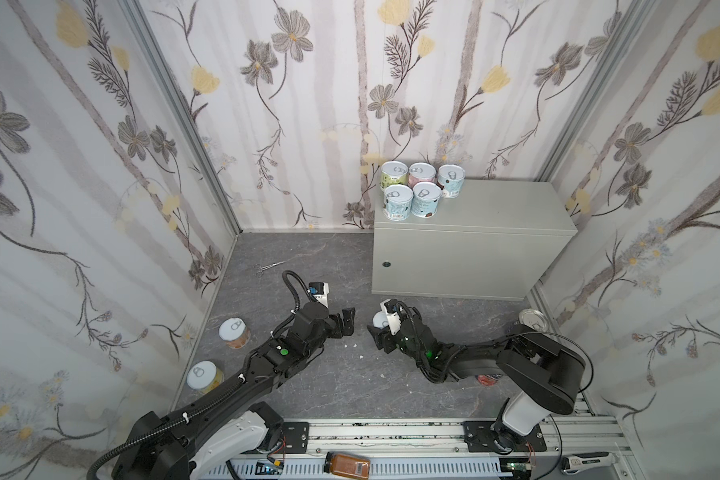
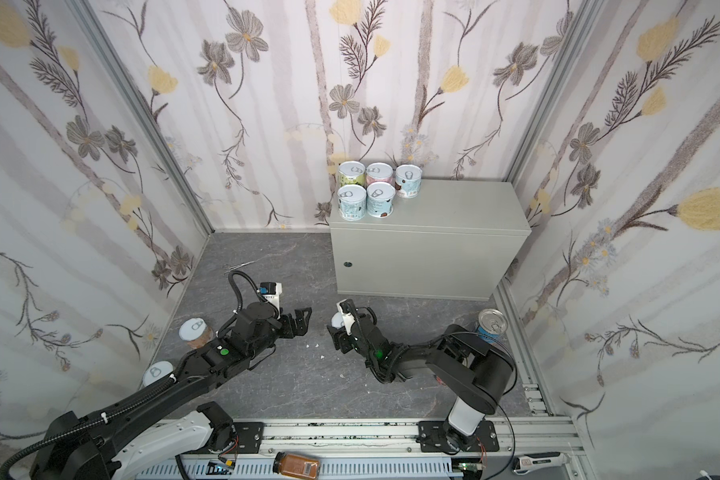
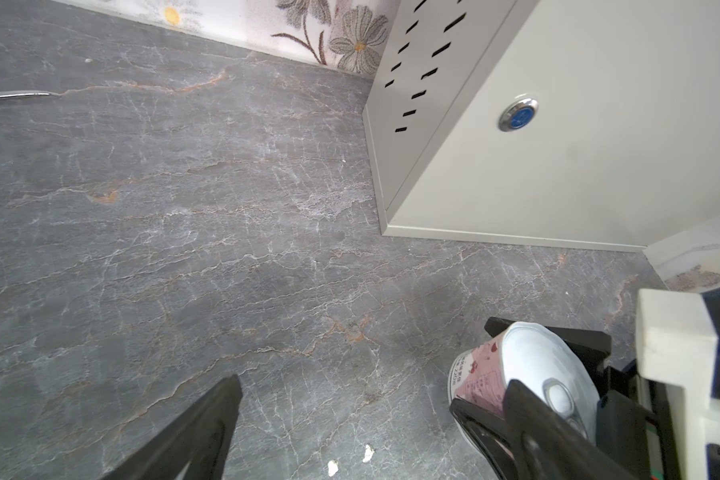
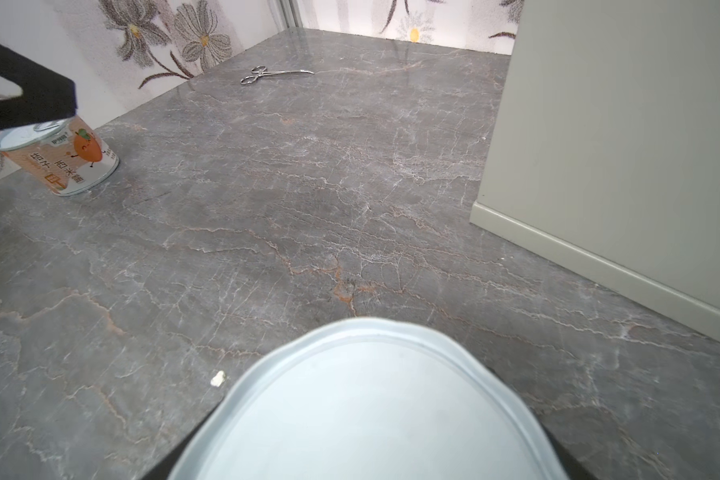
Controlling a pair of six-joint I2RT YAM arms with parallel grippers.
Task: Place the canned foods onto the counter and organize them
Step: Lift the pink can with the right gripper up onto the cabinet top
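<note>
Right gripper (image 1: 377,329) is closed across the sides of a pink can (image 3: 528,357), one finger on each side of it. The can is upright, with its lid (image 4: 362,407) facing up. I cannot tell whether it is clear of the floor (image 1: 329,386). This grip sits low, just in front of the counter (image 1: 474,216) and below its round lock (image 1: 386,264). Left gripper (image 1: 347,322) is spread wide and holds nothing; it faces the right one across a small gap. Five cans (image 1: 416,189) stand upright on the counter's back left corner, three behind and two in front, packed close. The rest of the counter top is bare. On the floor by the left wall I see an orange can (image 1: 234,332) and a yellow can (image 1: 202,376), both upright and both beside the left arm. A taller blue can (image 1: 533,320) stands near the right wall behind the right arm. A red can (image 1: 489,379) shows partly under that arm. A metal clamp (image 1: 269,268) lies toward the back left corner.
</note>
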